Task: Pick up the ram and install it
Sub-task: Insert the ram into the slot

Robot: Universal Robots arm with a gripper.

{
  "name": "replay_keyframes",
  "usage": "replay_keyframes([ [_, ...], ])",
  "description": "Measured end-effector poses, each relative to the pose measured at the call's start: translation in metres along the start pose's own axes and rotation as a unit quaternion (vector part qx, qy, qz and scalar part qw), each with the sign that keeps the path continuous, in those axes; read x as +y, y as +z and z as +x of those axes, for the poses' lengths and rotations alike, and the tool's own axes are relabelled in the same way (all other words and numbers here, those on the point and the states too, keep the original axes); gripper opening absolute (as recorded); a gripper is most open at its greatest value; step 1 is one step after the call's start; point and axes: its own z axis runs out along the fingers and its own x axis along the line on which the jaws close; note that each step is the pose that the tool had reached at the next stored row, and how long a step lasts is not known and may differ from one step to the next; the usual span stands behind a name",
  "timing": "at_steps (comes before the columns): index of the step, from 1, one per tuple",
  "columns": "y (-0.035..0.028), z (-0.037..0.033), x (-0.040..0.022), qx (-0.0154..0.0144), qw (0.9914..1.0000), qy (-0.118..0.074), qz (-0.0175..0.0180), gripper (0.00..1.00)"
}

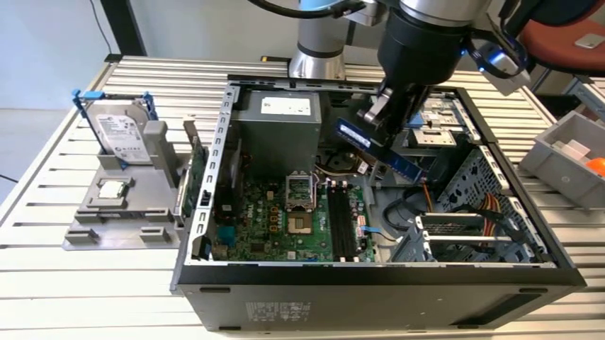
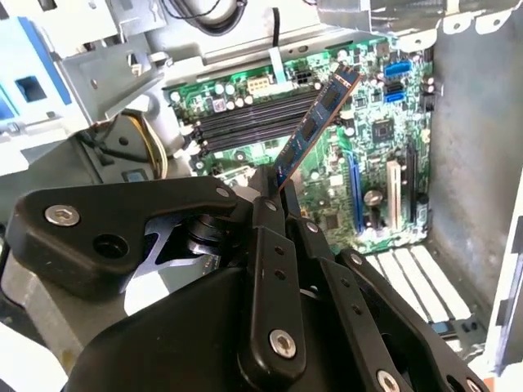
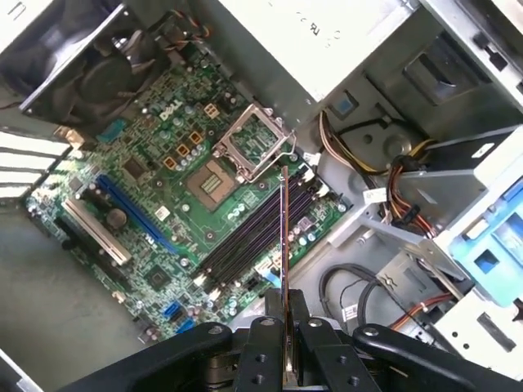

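The dark-blue ram (image 1: pixel 378 150) stick hangs tilted, pinched above the open case's motherboard.

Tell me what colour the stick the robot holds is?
Dark blue: the ram, clearest in the second wrist view.

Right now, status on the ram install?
Gripper shut on the ram. Ram held tilted in the air above the motherboard's memory slots, not seated. Nothing between them.

The ram (image 1: pixel 380 150) hangs above the motherboard (image 1: pixel 283 230) inside the case (image 1: pixel 378 283).
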Motion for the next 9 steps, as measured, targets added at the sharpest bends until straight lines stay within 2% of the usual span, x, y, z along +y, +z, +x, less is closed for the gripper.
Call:
replay_keyframes([
  [4,0.0,0.0,0.0,-0.0004,0.99956,0.03,-0.0002,0.0],
  [7,0.0001,0.0,0.0,-0.0008,0.99853,0.054,-0.0003,0.0],
  [9,0.0,0.0,0.0,-0.0011,0.99747,0.071,-0.0004,0.0],
])
